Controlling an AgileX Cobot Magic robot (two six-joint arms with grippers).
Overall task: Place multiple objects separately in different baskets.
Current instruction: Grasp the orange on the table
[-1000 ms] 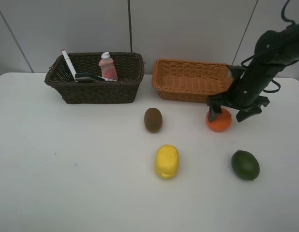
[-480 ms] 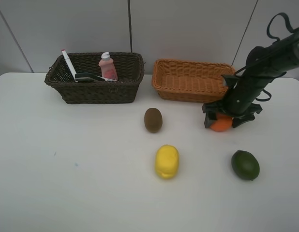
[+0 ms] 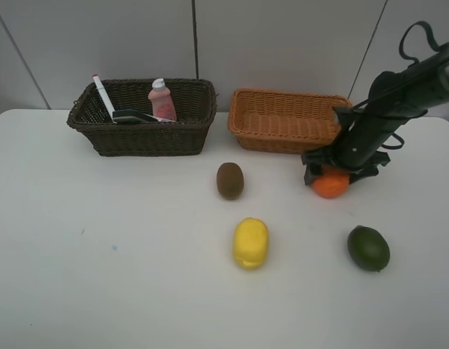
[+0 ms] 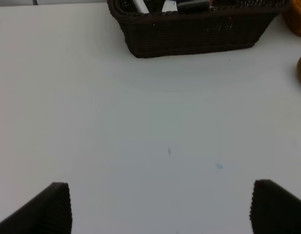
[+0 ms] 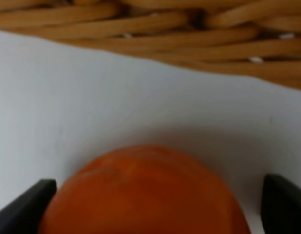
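My right gripper [image 5: 153, 207] has come down over the last second and now straddles the orange [image 5: 145, 192]. Its jaws stand wide, one finger on each side of the fruit, not closed on it. I judge the approach done and the squeeze next.

The orange sits on the white table [image 3: 137, 276], just in front of the light wicker basket [image 3: 282, 142], near that basket's right end. It is nearly round, so it offers no real long axis, and I cannot tell where its stem points.

My left gripper [image 4: 162, 209] hangs wide and empty over bare table. Farther off, the dark wicker basket [image 3: 144, 138] holds the marker [image 3: 103, 94] and the pink bottle [image 3: 162, 100].
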